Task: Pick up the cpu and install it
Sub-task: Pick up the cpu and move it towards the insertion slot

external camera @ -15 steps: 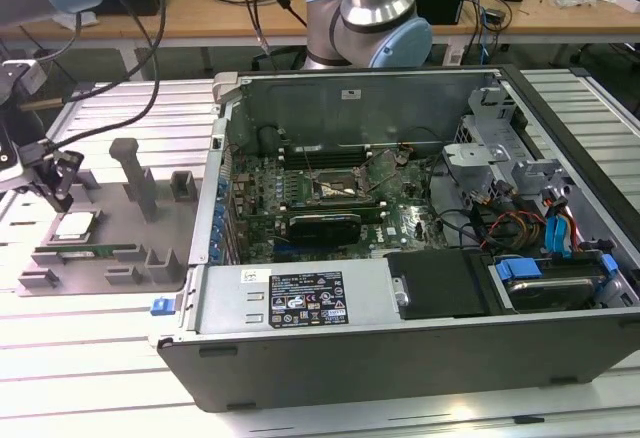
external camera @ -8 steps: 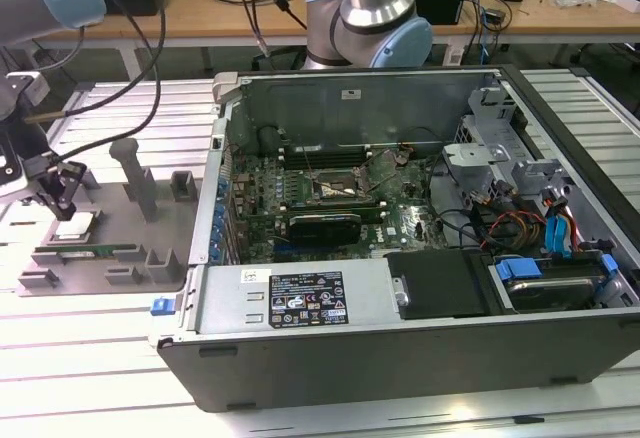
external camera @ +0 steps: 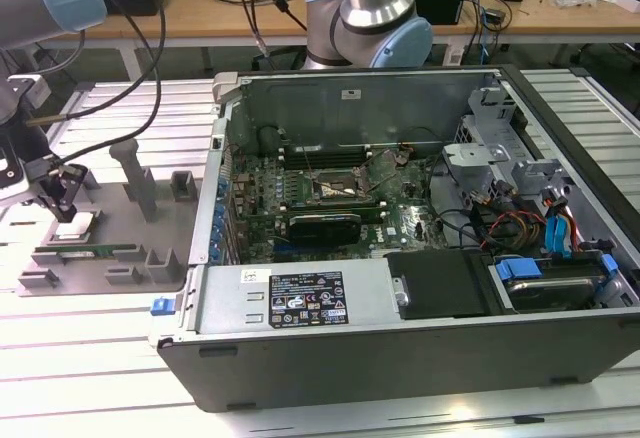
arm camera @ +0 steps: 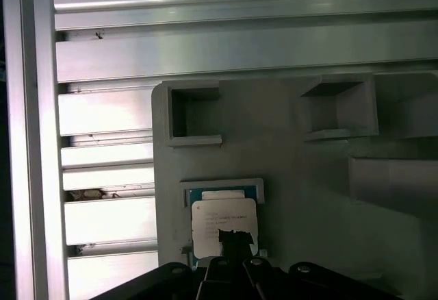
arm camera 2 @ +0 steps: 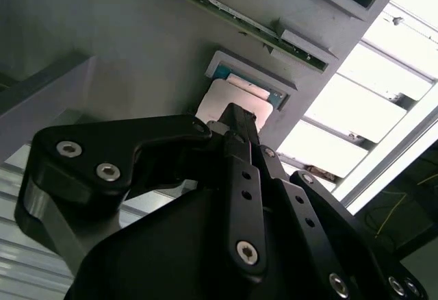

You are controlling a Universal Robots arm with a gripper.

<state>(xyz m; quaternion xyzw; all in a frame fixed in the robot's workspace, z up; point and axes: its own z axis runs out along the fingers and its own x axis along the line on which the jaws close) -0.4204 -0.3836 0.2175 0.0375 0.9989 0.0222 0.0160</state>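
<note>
Claw (external camera: 63,203) first: we found it hanging low over the grey plastic tray (external camera: 110,208) at the exterior view's left, well apart from the open computer case (external camera: 400,338). It was together and not clamped on anything, and its dark tip merged into one shape in both wrist views. The cpu (external camera: 76,228) lay flat in a shallow square recess of the tray, directly under the tip. In the first wrist view the claw (arm camera: 235,240) overlapped one edge of the cpu (arm camera: 222,219), whose silver top faced up with a green rim showing along the far side. A long green memory stick (external camera: 90,251) rested in a slot just beside the cpu. Inside the case, the motherboard socket (external camera: 340,188) stood bare. Tray and case both sat on the slatted metal table (external camera: 100,358).
</note>
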